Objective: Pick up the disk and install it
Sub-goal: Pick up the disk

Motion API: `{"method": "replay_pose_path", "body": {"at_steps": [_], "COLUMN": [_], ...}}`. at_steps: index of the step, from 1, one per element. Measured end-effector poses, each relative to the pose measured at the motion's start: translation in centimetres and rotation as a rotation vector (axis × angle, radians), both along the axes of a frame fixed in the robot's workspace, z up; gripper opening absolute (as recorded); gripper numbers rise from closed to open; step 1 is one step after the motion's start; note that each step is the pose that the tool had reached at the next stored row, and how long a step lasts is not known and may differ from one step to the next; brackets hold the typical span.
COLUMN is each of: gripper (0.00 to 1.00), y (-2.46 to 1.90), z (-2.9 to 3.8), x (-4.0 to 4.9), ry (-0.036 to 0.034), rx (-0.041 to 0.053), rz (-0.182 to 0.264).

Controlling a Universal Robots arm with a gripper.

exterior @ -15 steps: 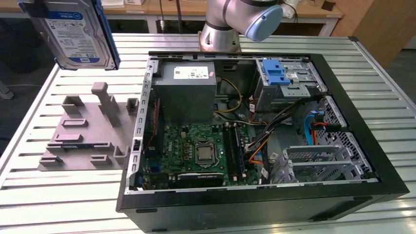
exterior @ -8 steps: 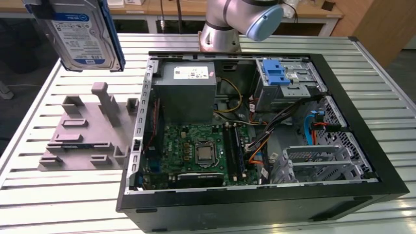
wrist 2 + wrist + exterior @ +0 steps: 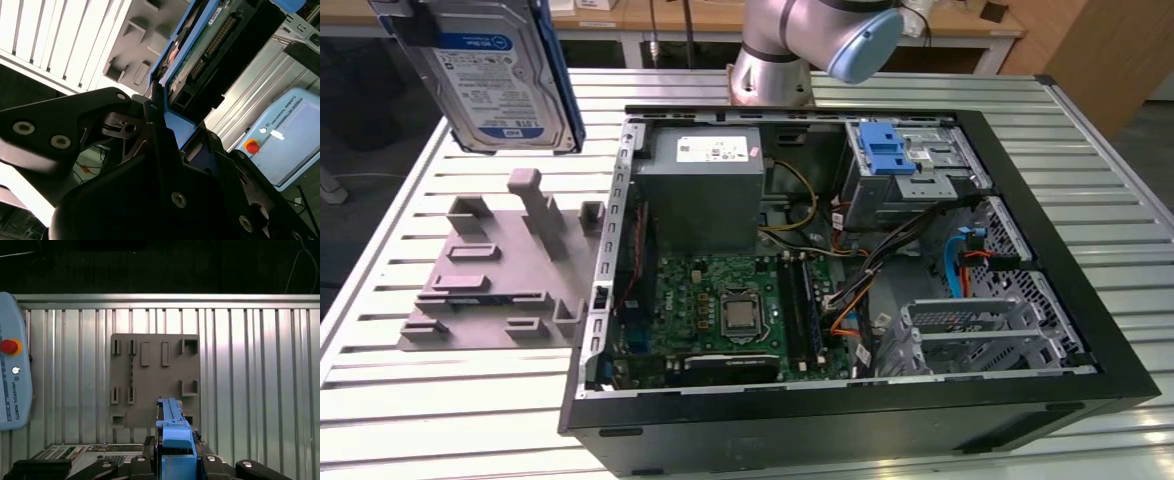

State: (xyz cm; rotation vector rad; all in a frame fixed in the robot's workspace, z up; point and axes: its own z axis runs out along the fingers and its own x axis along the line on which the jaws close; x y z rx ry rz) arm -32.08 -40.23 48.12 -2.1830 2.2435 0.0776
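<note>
The disk [image 3: 500, 75], silver with a white-and-blue label and blue side rails, hangs upright in the air at the exterior view's upper left, above the grey fixture block [image 3: 500, 265]. My gripper [image 3: 175, 467] is shut on it. In the first wrist view the disk's blue rail [image 3: 172, 422] sticks out between the fingers, over the fixture block [image 3: 155, 380] far below. The second wrist view shows the disk's circuit-board side [image 3: 210, 45] clamped by the black fingers [image 3: 125, 127].
An open computer case [image 3: 1107, 330] lies on the slatted table, with a grey power-supply box [image 3: 700, 190], a motherboard [image 3: 734, 310] and a drive bay with a blue latch [image 3: 887, 150]. The arm's base [image 3: 774, 70] stands behind the case. A teach pendant [image 3: 12, 365] lies beside the fixture.
</note>
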Motion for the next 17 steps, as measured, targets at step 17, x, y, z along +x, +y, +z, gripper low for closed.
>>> {"method": "replay_pose_path", "body": {"at_steps": [17], "gripper": [0.36], "y": [-0.46], "z": [0.0], "x": [2.36], "ry": [0.0], "rx": [0.0], "rz": [0.0]}}
